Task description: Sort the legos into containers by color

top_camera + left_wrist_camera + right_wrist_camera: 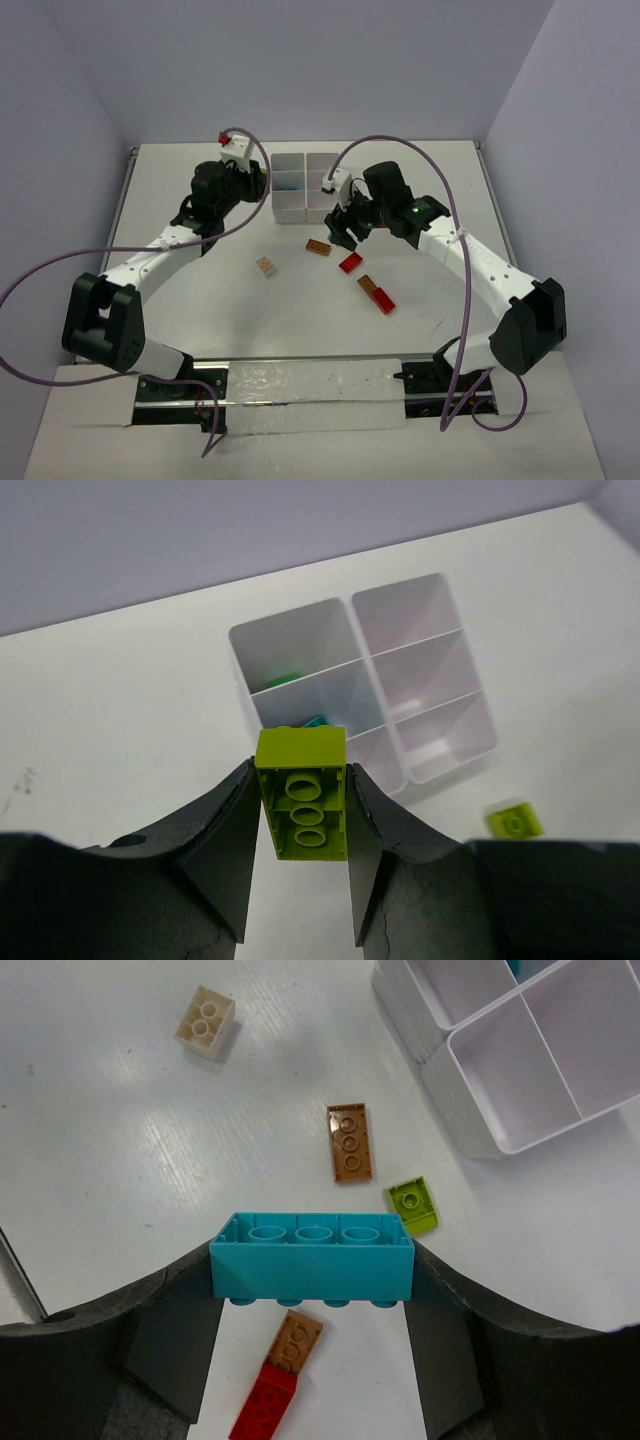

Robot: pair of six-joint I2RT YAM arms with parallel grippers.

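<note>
Biggest thing first: the white table (220, 310), with the six-slot white tray (289, 212) sitting toward its far side, between my two arms.

My left hand (301, 780) is clamped on a lime brick (300, 825), fingers on its two long sides, hollow underside facing the camera. It hangs just off the left side of the tray, up off the table. My right hand (312, 1272) is pinching a long cyan brick (312, 1245) by its two ends, studs pointing down, held above the loose pieces beside the tray's near corner.

Down on the table, near the right hand: a brown-and-red pair (383, 301) lying end to end and touching, a single brown brick (350, 1141), a loose red brick (350, 263) and a square tan brick (205, 1023) off on its own toward the left. A small lime piece (414, 1206) sits close to the tray's near corner, not touching it.

Inside the tray, in the left wrist view's left column, there's a green bit (285, 680) in the far slot and a cyan bit (315, 721) in the middle one. Both are mostly hidden by the dividers.
</note>
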